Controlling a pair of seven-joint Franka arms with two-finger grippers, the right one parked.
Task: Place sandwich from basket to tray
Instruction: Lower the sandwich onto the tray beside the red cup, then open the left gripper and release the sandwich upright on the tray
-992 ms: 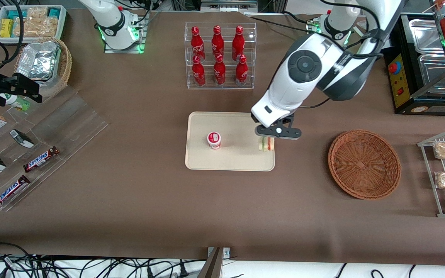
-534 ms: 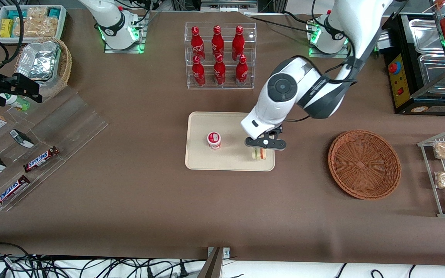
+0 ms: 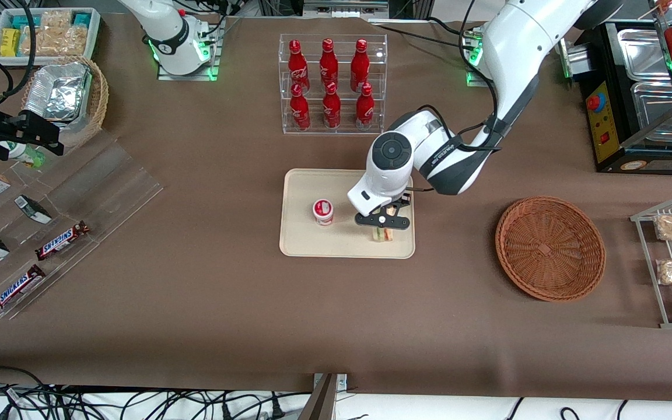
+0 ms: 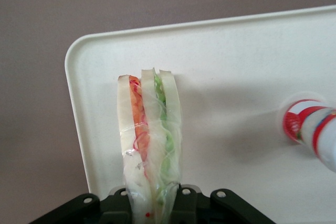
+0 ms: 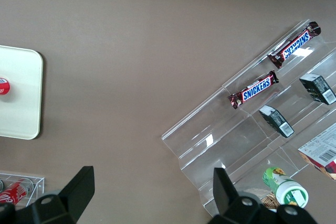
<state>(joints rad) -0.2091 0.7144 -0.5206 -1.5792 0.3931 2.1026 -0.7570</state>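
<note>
Hand [image 3: 384, 228] pinches sandwich [image 3: 382, 234] upright, long axis pointing straight down from it at tray [image 3: 301, 245], w/ small cup [image 3: 323, 211] beside; basket [image 3: 550, 248] well apart.

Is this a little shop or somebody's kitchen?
It looks most like a pretend snack shop set up for a robot. There is a clear rack of red bottles, Snickers bars on a clear stand, and the gripper holding a wrapped sandwich over a tray.
</note>
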